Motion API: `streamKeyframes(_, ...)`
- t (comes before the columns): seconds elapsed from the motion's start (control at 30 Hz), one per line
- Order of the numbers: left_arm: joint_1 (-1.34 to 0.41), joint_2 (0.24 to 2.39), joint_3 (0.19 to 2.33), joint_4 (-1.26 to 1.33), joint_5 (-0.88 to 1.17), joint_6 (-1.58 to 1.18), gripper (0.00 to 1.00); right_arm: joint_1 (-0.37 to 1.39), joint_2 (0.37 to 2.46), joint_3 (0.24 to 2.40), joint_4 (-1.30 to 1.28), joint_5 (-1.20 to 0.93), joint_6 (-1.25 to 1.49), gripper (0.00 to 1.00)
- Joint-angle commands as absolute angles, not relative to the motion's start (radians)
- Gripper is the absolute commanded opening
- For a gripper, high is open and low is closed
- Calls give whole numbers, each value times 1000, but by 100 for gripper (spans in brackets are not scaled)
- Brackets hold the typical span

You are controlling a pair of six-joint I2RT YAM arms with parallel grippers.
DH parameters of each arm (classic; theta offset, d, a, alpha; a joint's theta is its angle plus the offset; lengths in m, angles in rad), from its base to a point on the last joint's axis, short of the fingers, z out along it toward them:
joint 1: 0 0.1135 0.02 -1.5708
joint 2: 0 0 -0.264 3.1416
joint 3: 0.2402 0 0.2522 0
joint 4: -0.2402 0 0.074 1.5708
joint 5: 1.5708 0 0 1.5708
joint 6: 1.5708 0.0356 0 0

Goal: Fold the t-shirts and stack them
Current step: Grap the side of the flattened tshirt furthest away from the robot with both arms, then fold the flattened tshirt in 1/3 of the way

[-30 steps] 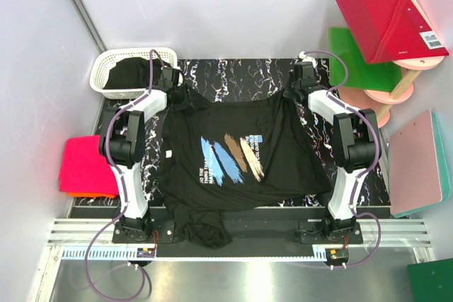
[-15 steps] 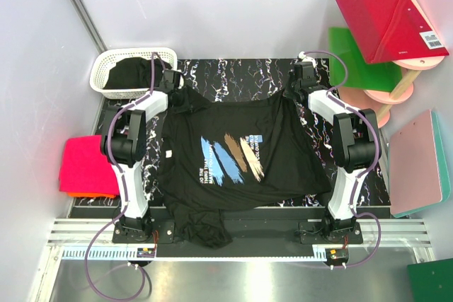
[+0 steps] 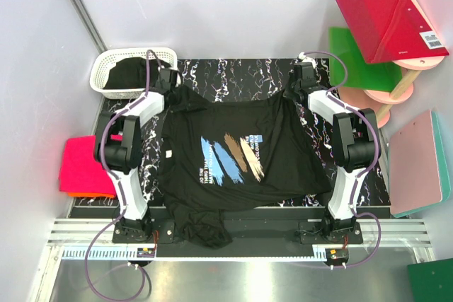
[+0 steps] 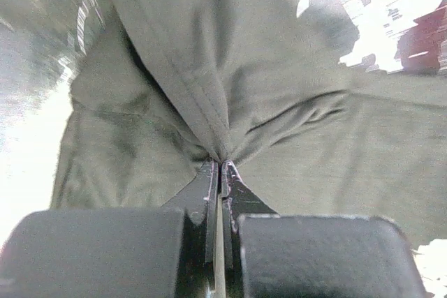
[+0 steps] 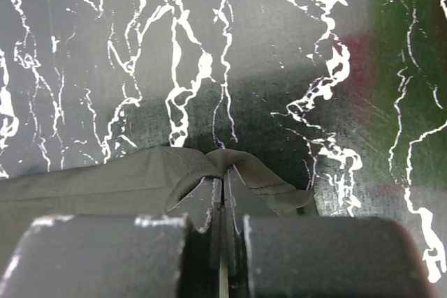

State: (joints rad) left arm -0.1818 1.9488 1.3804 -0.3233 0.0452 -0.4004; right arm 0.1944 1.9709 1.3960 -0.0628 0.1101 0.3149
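Printed shirt pinched at both far corners, not yet folded.
Folded pink-and-orange stack (image 3: 86, 166) at 9 o'clock looks done; a black t-shirt (image 3: 127, 76) waits in the basket (image 3: 134, 51) at 10. Left jaws clamped on the printed t-shirt (image 3: 237, 153) at its 11 o'clock corner; it lies mid-surface (image 3: 241, 76), near sleeve bunched over the 6 o'clock edge. Right jaws clamped on its 1 o'clock corner. Folding and stacking remain.
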Motion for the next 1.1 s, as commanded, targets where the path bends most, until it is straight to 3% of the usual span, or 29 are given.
streamKeyframes(0.0,-179,1780,1404,-284,3,-394,0,189,1918,1378,-23,164,318,0)
streamKeyframes(0.17,-181,1755,1446,-399,14,-394,0,189,1924,1407,-138,225,328,0)
streamKeyframes(0.43,-179,1680,1333,-485,-24,-419,0,176,1921,1440,-340,273,357,0)
streamKeyframes(0.9,-192,1556,1224,-615,-118,-390,0,147,1783,1376,-426,305,387,0)
streamKeyframes(1.07,-206,1565,1181,-646,-135,-394,0,147,1825,1390,-515,314,406,0)
